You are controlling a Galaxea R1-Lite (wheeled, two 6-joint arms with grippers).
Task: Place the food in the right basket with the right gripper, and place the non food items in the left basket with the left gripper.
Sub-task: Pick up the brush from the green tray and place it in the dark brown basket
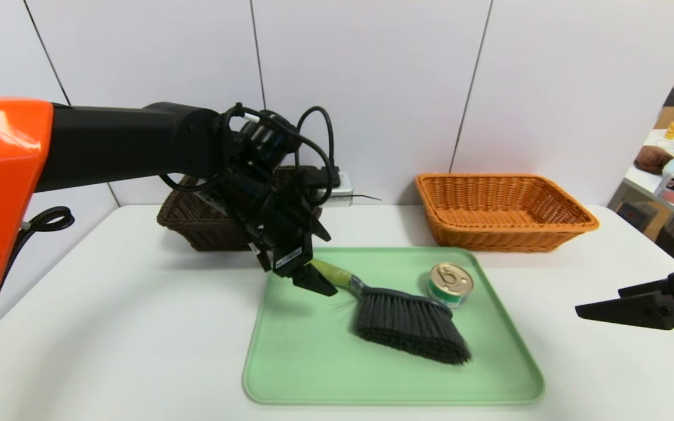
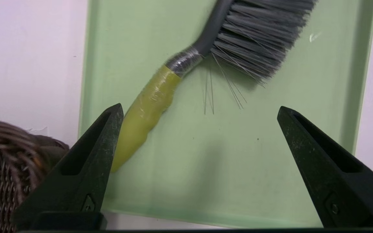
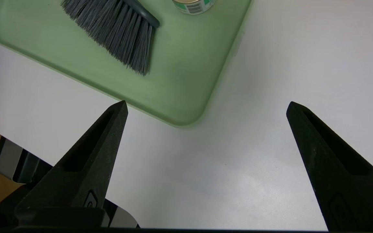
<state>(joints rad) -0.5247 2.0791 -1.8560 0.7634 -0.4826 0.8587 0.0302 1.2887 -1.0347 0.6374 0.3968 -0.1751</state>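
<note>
A black left gripper (image 1: 332, 264) hovers at the center of the frame, above the upper left corner of a green tray (image 1: 308, 374), its jaws spread wide and holding nothing. A hand brush (image 1: 410, 318) lies on the tray, its green handle pointing toward the upper left, near that gripper, and its black bristles fanned toward the lower right. Beside the brush head, near the tray's upper right corner, sits a small round tin can (image 1: 451, 282), gold lid facing up. An orange wicker basket (image 1: 506, 237) stands at upper right, behind the tray; a dark brown wicker basket (image 1: 196, 225) stands left of center, partly hidden by the left arm. At the right edge of the frame, a right gripper (image 1: 597, 304) waits over the white table (image 1: 109, 345), its jaws wide apart and empty.
</note>
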